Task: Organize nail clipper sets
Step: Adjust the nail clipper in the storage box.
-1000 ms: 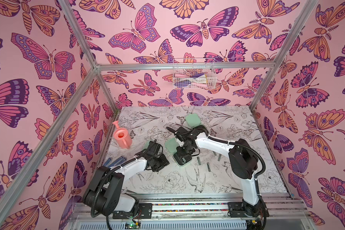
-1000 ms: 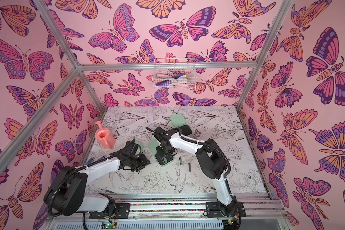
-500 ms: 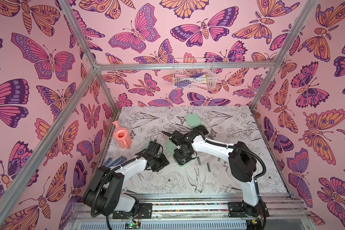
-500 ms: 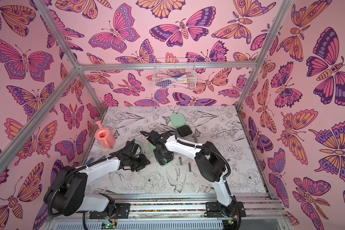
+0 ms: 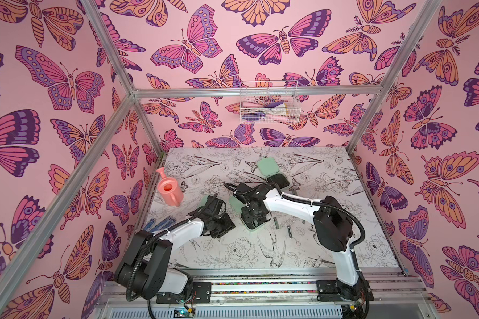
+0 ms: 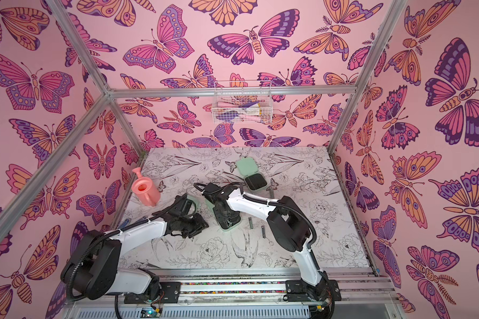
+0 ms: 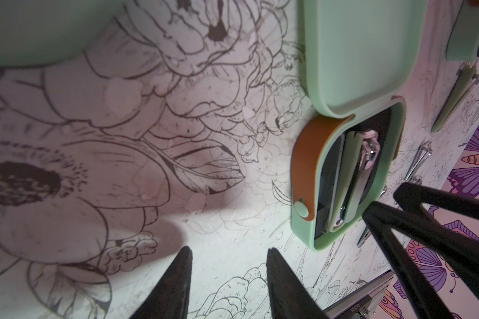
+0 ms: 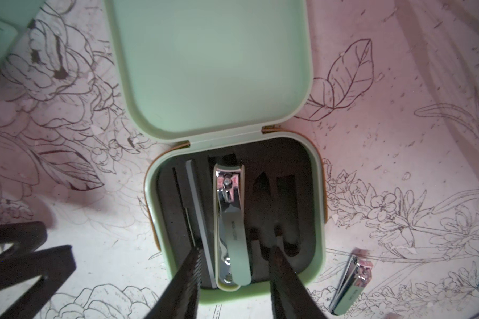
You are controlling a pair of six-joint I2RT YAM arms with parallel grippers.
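Note:
An open mint-green case lies mid-table, its lid [image 8: 210,63] flat and its base rim [image 8: 318,221] around black foam. A grey-and-mint nail clipper [image 8: 231,226] rests in the foam's middle slot. My right gripper [image 8: 234,250] hangs over that base [image 5: 253,225], open, a finger on each side of the clipper with gaps showing. My left gripper [image 7: 229,250] is open over bare table beside the same case [image 7: 304,221], with nothing between its fingers. A second open case [image 5: 278,179] lies further back. A third mint case [image 6: 192,200] shows partly behind the left wrist.
Loose metal tools [image 5: 276,222] [image 5: 289,231] lie on the table right of the middle case, and a loose clipper [image 8: 349,284] lies beside it. A pink watering can [image 5: 169,190] stands at the left wall. A wire basket [image 5: 268,103] hangs on the back wall.
My right wrist has swung a little to the left over the middle case and its jaws have widened. The left arm has stayed still.

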